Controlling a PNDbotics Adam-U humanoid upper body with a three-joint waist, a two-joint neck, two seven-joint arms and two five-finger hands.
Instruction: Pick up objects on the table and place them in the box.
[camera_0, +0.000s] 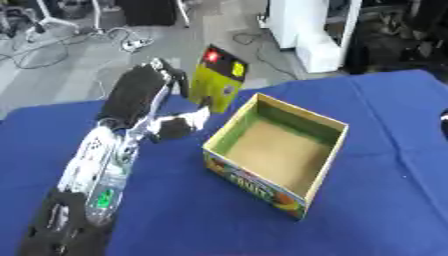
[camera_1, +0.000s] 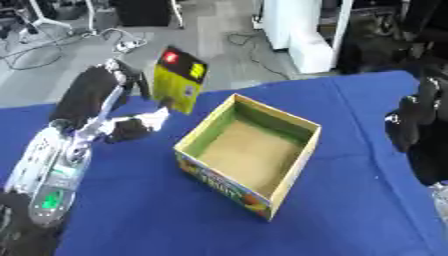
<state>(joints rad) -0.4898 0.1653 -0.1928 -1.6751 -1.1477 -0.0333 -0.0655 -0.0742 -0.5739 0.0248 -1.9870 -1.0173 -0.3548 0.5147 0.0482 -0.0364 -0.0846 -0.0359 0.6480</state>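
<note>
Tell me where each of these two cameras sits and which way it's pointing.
Left eye view: in the head, looking down at the blue table and open box; the left arm enters lower left, its robot hand holding a yellow packet.
Right eye view: beside it, same downward aim; also shows the right robot hand at the right edge.
Shared: table, box, packet, left arm.

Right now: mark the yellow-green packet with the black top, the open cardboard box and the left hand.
yellow-green packet with black top (camera_1: 179, 82), right eye view, on its yellow front face.
open cardboard box (camera_0: 254, 182), left eye view, on its printed outer wall.
left hand (camera_0: 149, 82), left eye view, on its black back.
</note>
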